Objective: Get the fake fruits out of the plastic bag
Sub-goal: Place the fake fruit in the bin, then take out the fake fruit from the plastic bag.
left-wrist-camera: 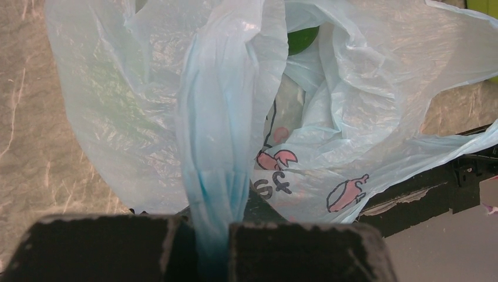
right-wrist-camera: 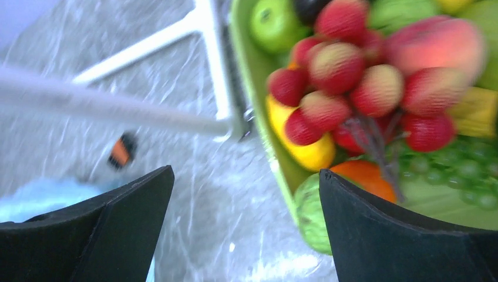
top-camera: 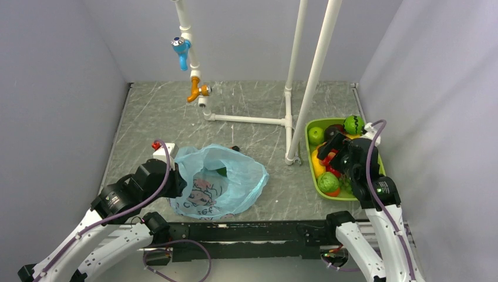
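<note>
The light-blue plastic bag [top-camera: 220, 179] lies on the table near the front left, its mouth open toward the back. My left gripper [top-camera: 176, 182] is shut on a bunched fold of the bag [left-wrist-camera: 214, 194] at its left edge. A green fruit [left-wrist-camera: 302, 40] shows inside the bag, far from the fingers. My right gripper [top-camera: 336, 154] is open and empty above the left rim of the green tray [top-camera: 313, 170]. In the right wrist view the tray [right-wrist-camera: 249, 76] holds red berries [right-wrist-camera: 346, 64], a peach, a yellow fruit and green fruits.
A white pipe frame [top-camera: 290, 117] with a blue tap [top-camera: 181, 47] and an orange tap [top-camera: 195, 89] stands at the back middle. A small white block with a red part [top-camera: 161, 147] sits behind the left gripper. Grey walls close both sides.
</note>
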Tool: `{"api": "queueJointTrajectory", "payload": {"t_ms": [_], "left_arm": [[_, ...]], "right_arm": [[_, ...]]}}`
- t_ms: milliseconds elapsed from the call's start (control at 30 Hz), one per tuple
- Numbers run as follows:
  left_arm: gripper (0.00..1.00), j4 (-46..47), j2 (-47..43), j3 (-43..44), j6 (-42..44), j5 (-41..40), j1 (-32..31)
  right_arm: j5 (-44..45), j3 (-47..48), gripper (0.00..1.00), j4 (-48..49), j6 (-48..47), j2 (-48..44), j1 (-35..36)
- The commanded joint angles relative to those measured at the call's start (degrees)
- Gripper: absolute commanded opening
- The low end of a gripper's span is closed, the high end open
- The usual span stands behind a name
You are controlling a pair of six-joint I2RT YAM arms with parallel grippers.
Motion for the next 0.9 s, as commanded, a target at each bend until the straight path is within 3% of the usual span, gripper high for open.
{"api": "queueJointTrajectory", "payload": {"t_ms": [0,167,267,433,500,600,733,867], "left_arm": [[0.0,2.8,-0.9,-0.3,1.0,1.1,0.0],[0.0,3.2,-0.1,-0.3,1.5,1.9,0.2],[0.0,3.4,0.6,-0.3,1.7,2.1,0.1],[0.0,3.4,1.1,-0.4,1.6,1.6,0.1],[0.0,3.3,1.1,-0.3,1.4,1.1,0.1],[0.0,2.8,0.9,-0.2,1.0,0.6,0.1],[0.0,2.6,-0.1,-0.2,0.7,0.0,0.1],[0.0,2.7,-1.5,-0.4,0.3,-0.4,0.2]], "right_arm": [[-24.7,-0.7,0.95,2.3,-8.3,-1.9,-0.2],[-47.6,-8.3,0.93,8.9,-10.4,-5.2,0.4],[-51.7,-9.7,0.91,13.1,-8.6,-5.8,5.6],[-39.7,-9.3,0.91,21.0,-2.8,-1.6,28.6],[-29.4,-7.3,0.9,23.7,-1.6,3.5,42.5],[-16.9,-2.6,0.91,27.2,-3.4,10.9,56.6],[-7.3,7.1,0.91,29.6,-8.7,23.1,64.8],[0.4,13.5,0.89,31.9,-11.0,28.6,66.1]]}}
